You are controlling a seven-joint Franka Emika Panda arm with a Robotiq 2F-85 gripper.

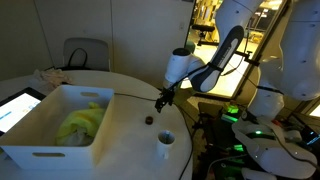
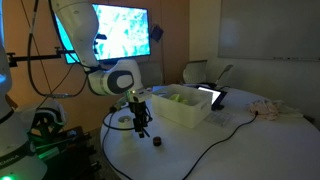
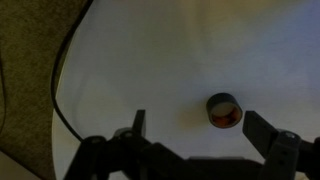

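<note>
Dark and squat, a small ring [image 3: 224,110] sits on the white worktop [image 3: 160,50], and the wrist view shows it between the two fingers but closer to the right one. The end effector [image 3: 200,128] hangs just above it with its fingers spread wide, touching nothing. In both exterior views the ring [image 1: 148,120] lies just beside the fingertips [image 2: 142,128], not gripped. The white arm [image 1: 185,68] reaches in from the right in an exterior view, elbow raised and wrist bent down toward the worktop. A small white cup [image 1: 165,140] stands near the ring, closer to the near edge. Further left is a white bin [image 1: 40,140] holding a yellow-green cloth [image 1: 82,122]. A black cable [image 3: 60,80] curves across the worktop's edge. The room is dim; a lit screen [image 2: 120,32] glows on the far wall, and a chair [image 1: 85,55] stands behind the round worktop.
</note>
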